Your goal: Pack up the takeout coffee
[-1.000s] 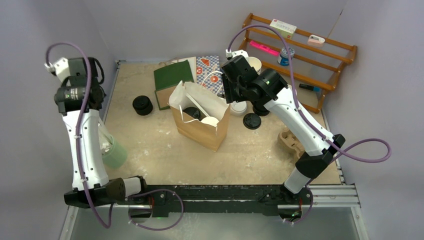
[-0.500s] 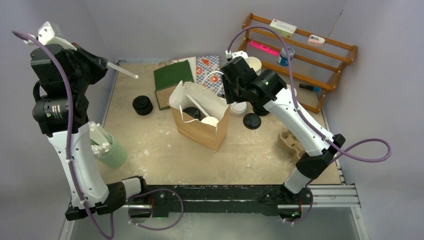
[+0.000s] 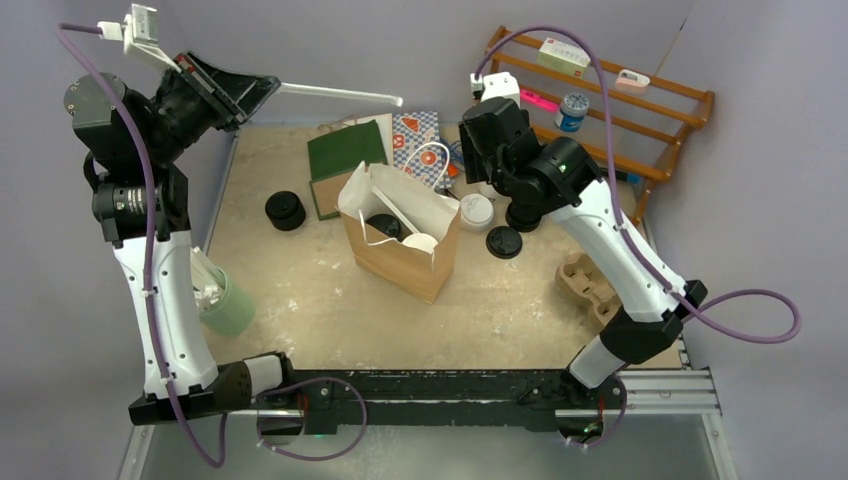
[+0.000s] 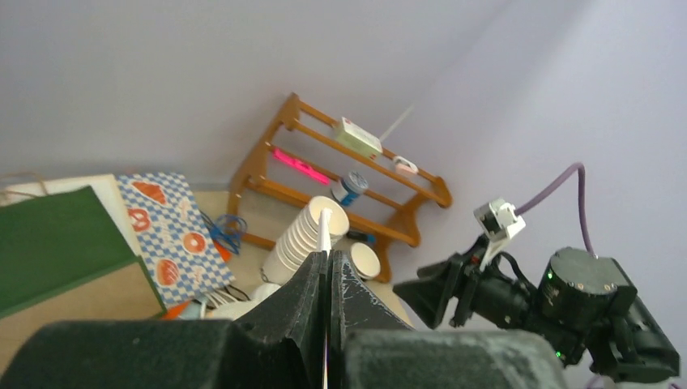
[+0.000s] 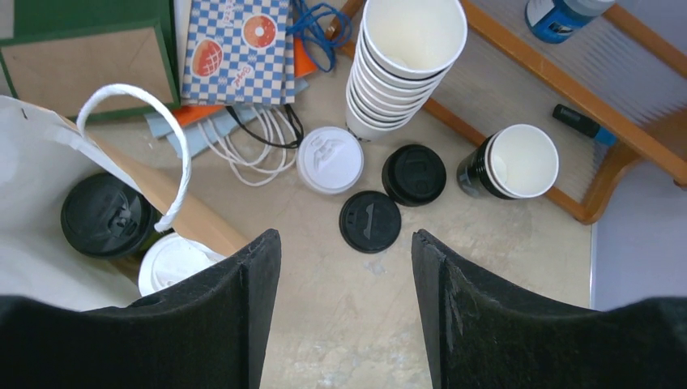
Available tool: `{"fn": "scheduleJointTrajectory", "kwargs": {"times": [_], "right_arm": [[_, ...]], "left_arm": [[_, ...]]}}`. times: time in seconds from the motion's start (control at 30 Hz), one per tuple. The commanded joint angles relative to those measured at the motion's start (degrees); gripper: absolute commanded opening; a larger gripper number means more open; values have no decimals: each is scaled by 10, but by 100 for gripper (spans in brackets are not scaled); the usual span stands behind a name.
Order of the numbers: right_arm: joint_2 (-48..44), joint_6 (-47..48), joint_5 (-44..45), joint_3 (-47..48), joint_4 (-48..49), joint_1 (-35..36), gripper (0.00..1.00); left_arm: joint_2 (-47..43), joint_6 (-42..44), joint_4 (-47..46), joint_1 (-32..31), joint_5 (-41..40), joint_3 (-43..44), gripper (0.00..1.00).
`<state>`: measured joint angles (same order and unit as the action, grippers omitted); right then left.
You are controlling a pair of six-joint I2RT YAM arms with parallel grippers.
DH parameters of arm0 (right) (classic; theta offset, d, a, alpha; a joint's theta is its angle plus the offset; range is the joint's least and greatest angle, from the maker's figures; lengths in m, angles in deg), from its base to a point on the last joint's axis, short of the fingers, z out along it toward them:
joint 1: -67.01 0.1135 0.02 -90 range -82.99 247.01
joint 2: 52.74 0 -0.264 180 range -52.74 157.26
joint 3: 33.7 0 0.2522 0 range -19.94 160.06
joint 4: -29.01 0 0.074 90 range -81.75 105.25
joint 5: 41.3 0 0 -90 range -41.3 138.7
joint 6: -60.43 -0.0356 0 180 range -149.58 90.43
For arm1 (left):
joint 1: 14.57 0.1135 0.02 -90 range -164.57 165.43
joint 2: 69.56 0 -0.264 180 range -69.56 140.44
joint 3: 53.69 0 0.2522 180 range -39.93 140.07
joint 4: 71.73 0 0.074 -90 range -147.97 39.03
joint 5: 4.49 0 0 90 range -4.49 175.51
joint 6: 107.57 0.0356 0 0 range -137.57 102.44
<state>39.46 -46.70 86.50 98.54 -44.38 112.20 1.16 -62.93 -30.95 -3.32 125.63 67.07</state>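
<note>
I am observing the left pincer raised high above the surface. It is clenching a thin white stick, which is jutting out past its tips toward the right arm.

I am reading the right pincer as released and empty. Its fingers are standing wide apart and pointing down at the surface.

The brown paper bag is standing upright and open, down and to the left of the right pincer in its wrist view. Both lidded coffee cups are sitting inside it. The black-lidded cup is sitting deeper in, and the white-lidded cup is just beside it, next to the bag's wall.

Beneath the right pincer, a loose white lid and two loose black lids are lying on the surface near a stack of white cups.
</note>
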Motion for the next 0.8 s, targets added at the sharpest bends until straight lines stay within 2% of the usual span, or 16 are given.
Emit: {"fn": "scheduleJointTrajectory", "kwargs": {"times": [0.0,0.13,0.23,0.33,0.5,0.77], "right_arm": [[-21,14,32,25,17,-3,63],[-31,14,34,7,25,-4,63],[-42,8,28,-12,36,-5,63],[-49,4,22,-24,40,-5,63],[-58,4,19,-31,46,-5,63],[-65,23,3,-49,78,-5,63]], "left_arm": [[-1,-48,-37,-1,106,-14,0],[14,-44,41,-4,168,7,0],[23,5,120,-8,195,33,0],[21,38,174,-17,181,26,0],[11,61,185,-34,135,-15,0],[12,75,174,-137,55,-116,0]]}}
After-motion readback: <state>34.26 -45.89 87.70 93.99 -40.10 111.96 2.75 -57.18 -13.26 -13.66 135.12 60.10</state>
